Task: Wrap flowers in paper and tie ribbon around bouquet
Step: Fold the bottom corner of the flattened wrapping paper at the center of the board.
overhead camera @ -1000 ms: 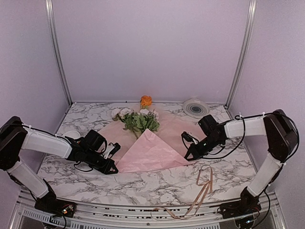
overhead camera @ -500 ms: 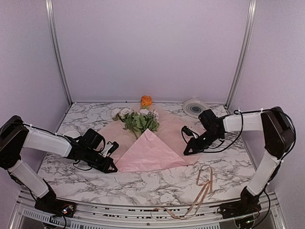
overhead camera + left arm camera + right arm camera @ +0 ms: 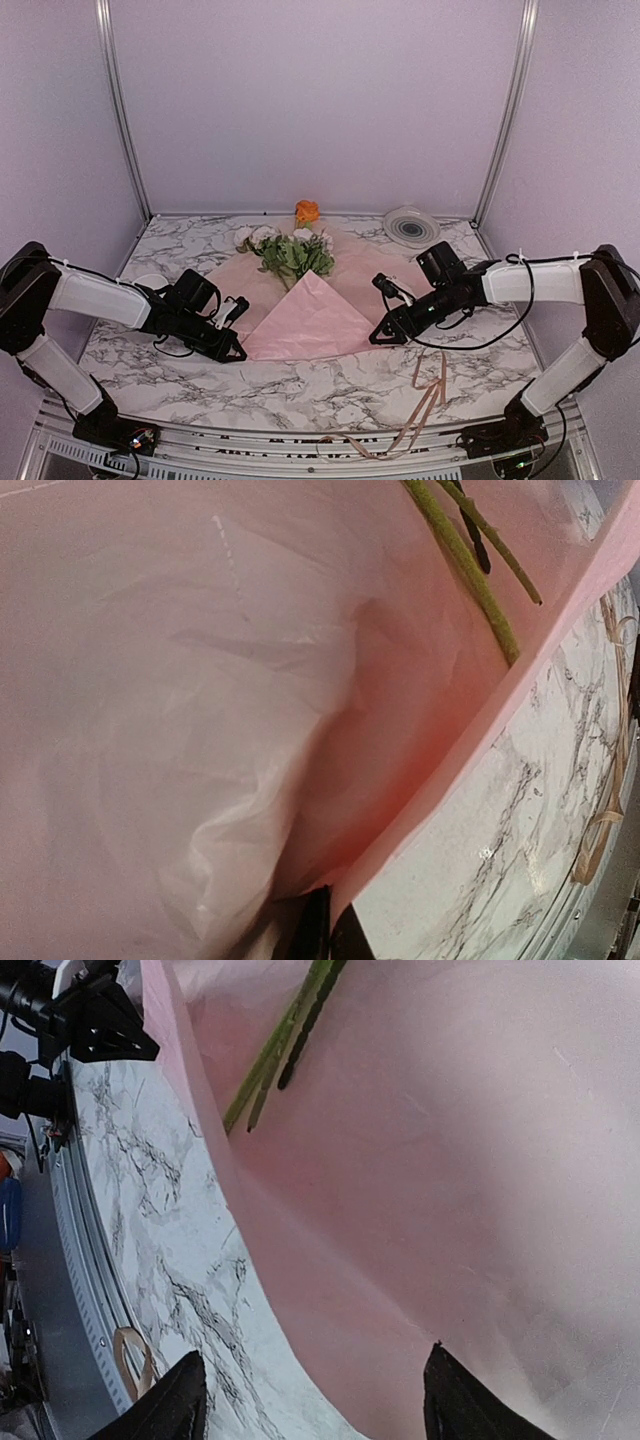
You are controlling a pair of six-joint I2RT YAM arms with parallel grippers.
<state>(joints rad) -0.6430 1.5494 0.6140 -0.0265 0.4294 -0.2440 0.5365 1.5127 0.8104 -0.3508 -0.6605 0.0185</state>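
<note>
The paper (image 3: 310, 322) lies flat between the arms with the flowers (image 3: 290, 252) on it, heads at the far end and stems running toward the bases under the folded flap. The left gripper (image 3: 232, 350) has its fingers together, pinching the paper's near-left corner. The right gripper (image 3: 383, 335) has its fingers apart, astride the near-right edge. We judge the right arm nearer that side, which must fold leftward across the stem axis.

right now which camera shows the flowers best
The top external view: it alone shows the flowers with heads and leaves, lying on the paper. Both wrist views catch only green stem ends against the pink sheet.
</note>
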